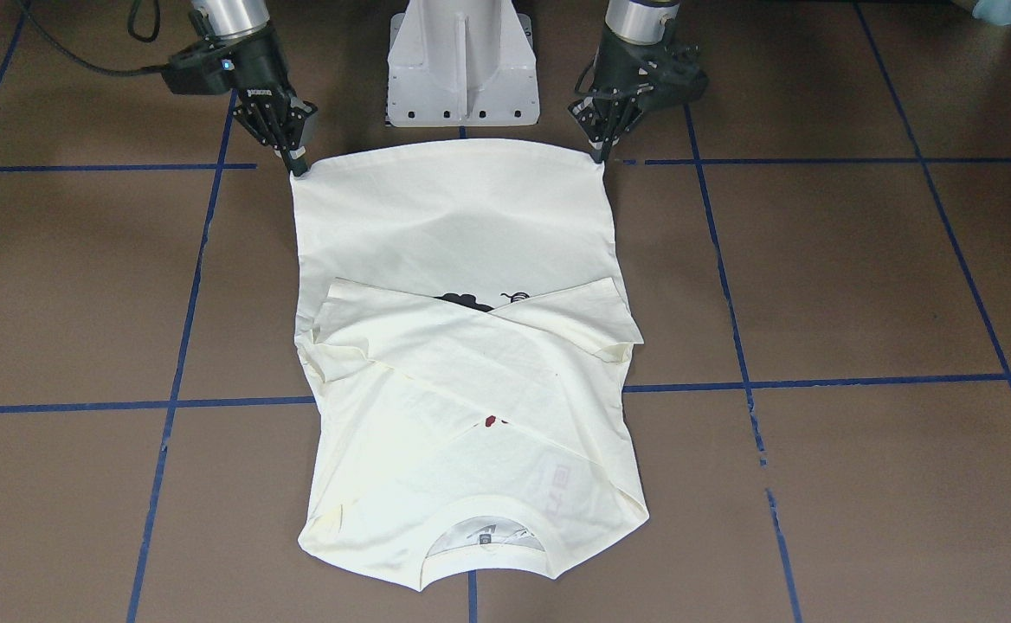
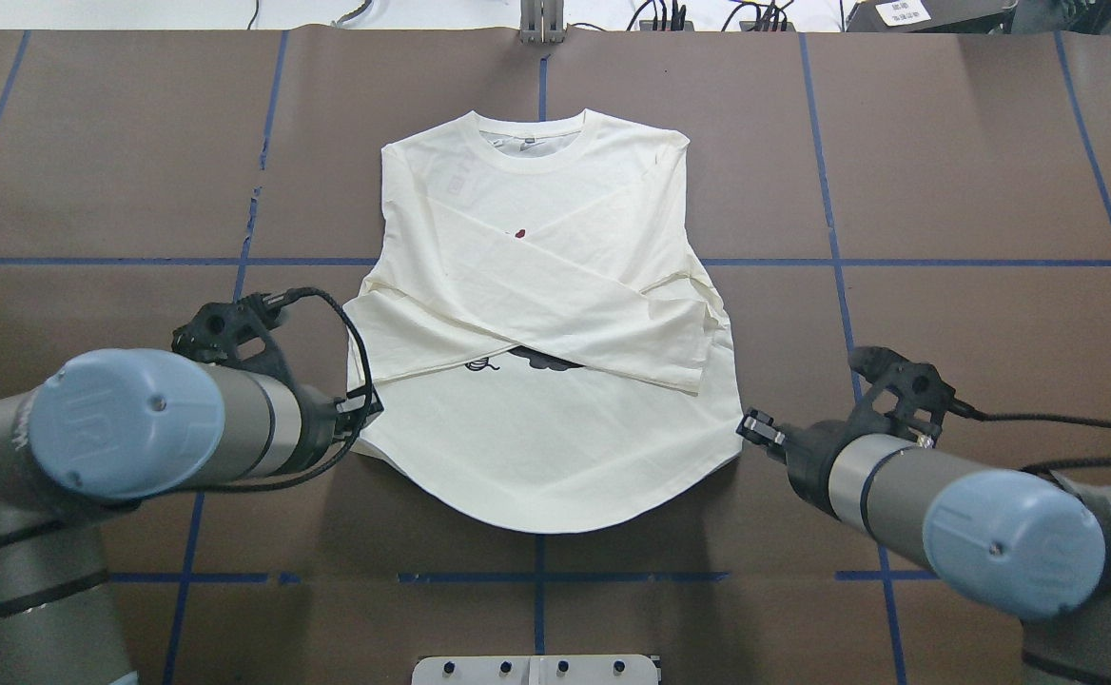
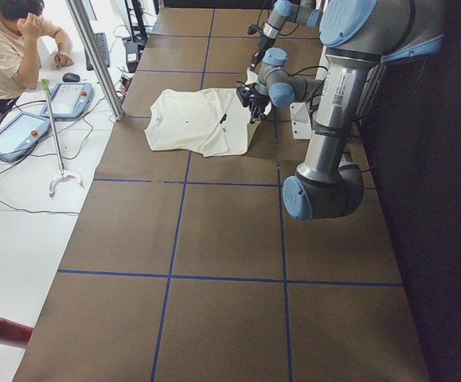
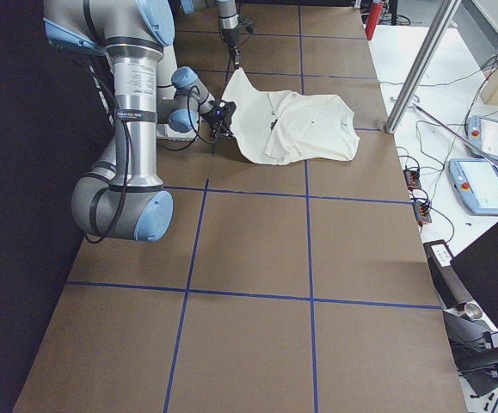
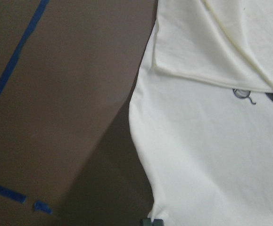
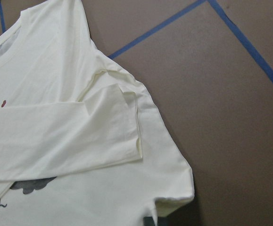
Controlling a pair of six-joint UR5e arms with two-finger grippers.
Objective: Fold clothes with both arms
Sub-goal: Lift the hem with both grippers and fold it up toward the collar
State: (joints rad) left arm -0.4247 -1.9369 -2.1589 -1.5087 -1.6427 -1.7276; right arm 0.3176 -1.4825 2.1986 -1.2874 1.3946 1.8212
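Note:
The cream-white T-shirt (image 1: 453, 216) lies print side up on the brown table, collar away from the robot, with both long sleeves crossed over the chest. Only bits of the black cat print (image 2: 541, 360) and one dark-red spot show. My left gripper (image 2: 365, 404) is shut on the hem's left corner, and my right gripper (image 2: 750, 430) is shut on the hem's right corner. In the front-facing view the left gripper (image 1: 599, 154) and the right gripper (image 1: 299, 169) pinch these corners, with the hem stretched between them and slightly raised. The wrist views show the shirt (image 5: 211, 155) (image 6: 56, 132) and a shadow under its edge.
The white pedestal base (image 1: 462, 69) stands just behind the hem, between the arms. Blue tape lines (image 2: 898, 262) cross the brown table. In the exterior left view a seated person (image 3: 11, 48), teach pendants (image 3: 71, 99) and a metal post (image 3: 95, 60) stand beyond the table's far side.

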